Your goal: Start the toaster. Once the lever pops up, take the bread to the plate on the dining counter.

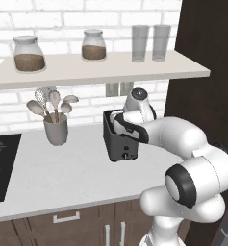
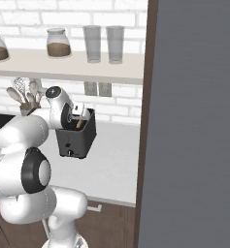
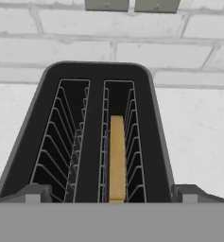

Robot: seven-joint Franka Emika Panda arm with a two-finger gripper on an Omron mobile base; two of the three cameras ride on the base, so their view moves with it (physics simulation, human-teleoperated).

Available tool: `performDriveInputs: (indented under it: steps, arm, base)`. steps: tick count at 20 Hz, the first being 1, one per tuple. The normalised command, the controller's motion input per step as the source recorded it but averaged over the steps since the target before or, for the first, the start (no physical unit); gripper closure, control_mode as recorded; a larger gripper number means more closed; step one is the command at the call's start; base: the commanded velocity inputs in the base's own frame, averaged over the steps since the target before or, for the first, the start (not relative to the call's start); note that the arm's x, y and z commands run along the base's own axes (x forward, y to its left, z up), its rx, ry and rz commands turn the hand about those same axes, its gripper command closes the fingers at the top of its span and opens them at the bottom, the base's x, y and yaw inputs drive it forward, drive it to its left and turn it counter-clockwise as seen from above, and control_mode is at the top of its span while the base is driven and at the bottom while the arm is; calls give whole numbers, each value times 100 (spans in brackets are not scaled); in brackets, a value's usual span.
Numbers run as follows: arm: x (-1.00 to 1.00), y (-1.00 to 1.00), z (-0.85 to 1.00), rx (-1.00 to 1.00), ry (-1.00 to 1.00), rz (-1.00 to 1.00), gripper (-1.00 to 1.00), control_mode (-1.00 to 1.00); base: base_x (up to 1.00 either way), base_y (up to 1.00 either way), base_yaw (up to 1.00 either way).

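At the far left of the tabletop (image 1: 62, 168) a dark cooktop (image 1: 0, 166) is set into the surface, and just right of it a grey utensil cup (image 1: 56, 129) is stood against the brick wall, spoons kept upright for easy reach. Above, a shelf (image 1: 101, 69) carries two jars and two glasses, kept clear of the working surface. Further right, the toaster (image 1: 119, 144) is placed near the wall below a pair of outlets (image 1: 119, 88), presumably so that it can be plugged in. In the hand view the bread (image 3: 116, 158) is seen standing on edge in the right-hand slot, sunk low between the wire guides, while the left slot is bare; the slice is thus loaded for toasting. The gripper (image 3: 111, 194) is held directly above the toaster's near end, looking down along the slots. Its fingertips (image 3: 34, 194) are spread as wide as they go, one at each side of the toaster body, and nothing is pinched or touched. This position is judged to suit a reach for the bread once it pops up with the lever, which cannot be made out here.
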Motion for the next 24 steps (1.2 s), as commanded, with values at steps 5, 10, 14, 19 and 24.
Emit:
performDriveInputs:
  steps: [5, 10, 14, 19, 24]
  arm:
    - [0, 0, 0, 0, 0, 0, -100, -100]
    - [0, 0, 0, 0, 0, 0, -100, -100]
    - [0, 0, 0, 0, 0, 0, -100, -100]
    - [0, 0, 0, 0, 0, 0, -100, -100]
    - [0, 0, 0, 0, 0, 0, -100, -100]
  base:
    - [0, 0, 0]
    - [0, 0, 0]
    - [0, 0, 0]
    - [0, 0, 0]
    - [0, 0, 0]
